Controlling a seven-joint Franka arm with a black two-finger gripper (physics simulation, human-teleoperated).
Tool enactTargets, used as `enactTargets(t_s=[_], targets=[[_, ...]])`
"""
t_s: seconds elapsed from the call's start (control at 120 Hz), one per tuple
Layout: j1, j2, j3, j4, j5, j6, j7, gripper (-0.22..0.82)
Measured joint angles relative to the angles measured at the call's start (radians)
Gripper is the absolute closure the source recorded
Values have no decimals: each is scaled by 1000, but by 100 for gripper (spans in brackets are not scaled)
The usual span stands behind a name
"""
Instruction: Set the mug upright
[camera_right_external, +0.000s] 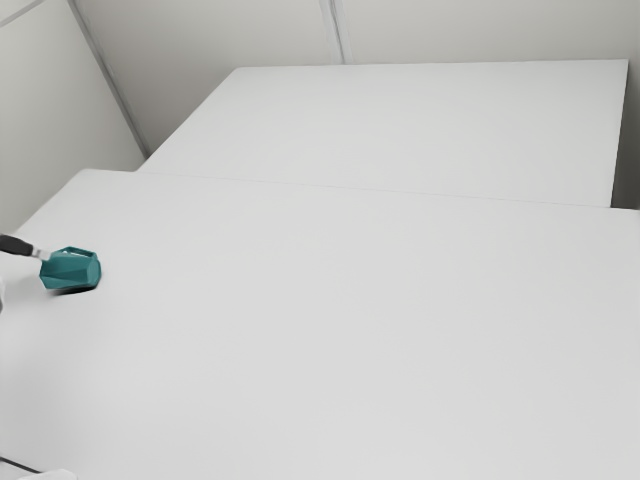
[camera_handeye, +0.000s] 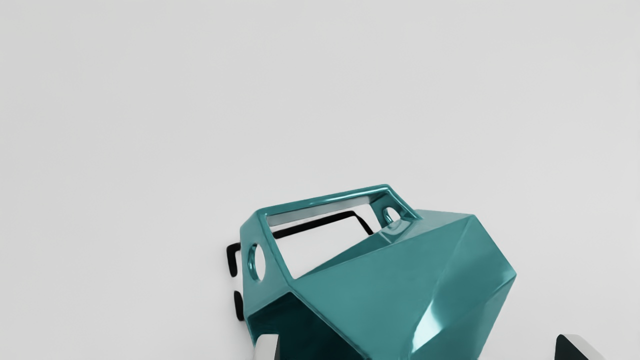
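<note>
- The claw (camera_right_external: 42, 254) is right beside the mug (camera_right_external: 72, 270), coming in from the exterior view's left edge, with its fingers spread apart and nothing clamped between them.
- One finger (camera_handeye: 266, 350) overlaps the mug's mouth in the wrist view; I cannot tell whether it touches the mug or reaches inside it.
- The other finger (camera_handeye: 570, 350) stands off past the closed end of the mug, with a strip of bare table visible between the two.
- The mug is teal, shiny and cut into flat facets. It is tipped on its side, not upright, and whether it rests fully on the table is hard to say.
- Its mouth (camera_handeye: 305, 335) is at the end by the first finger, dark inside; the closed end points toward the exterior view's right.
- The handle (camera_handeye: 325, 199) is an angular loop along the mug's side, with a round hole at each end.
- A black shadow (camera_handeye: 315, 224) of the handle falls on the table just beside the mug.
- The white table (camera_right_external: 320, 330) spreads around the mug, reaching far to the exterior view's right of it.
- Beyond the mug and this table is another white surface (camera_right_external: 400, 130), with pale walls (camera_right_external: 240, 30) behind.
</note>
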Motion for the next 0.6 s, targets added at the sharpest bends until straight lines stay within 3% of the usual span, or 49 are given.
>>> enactTargets(t_s=[0.6], targets=[[27,14,0,-17,-4,-106,-86,0]])
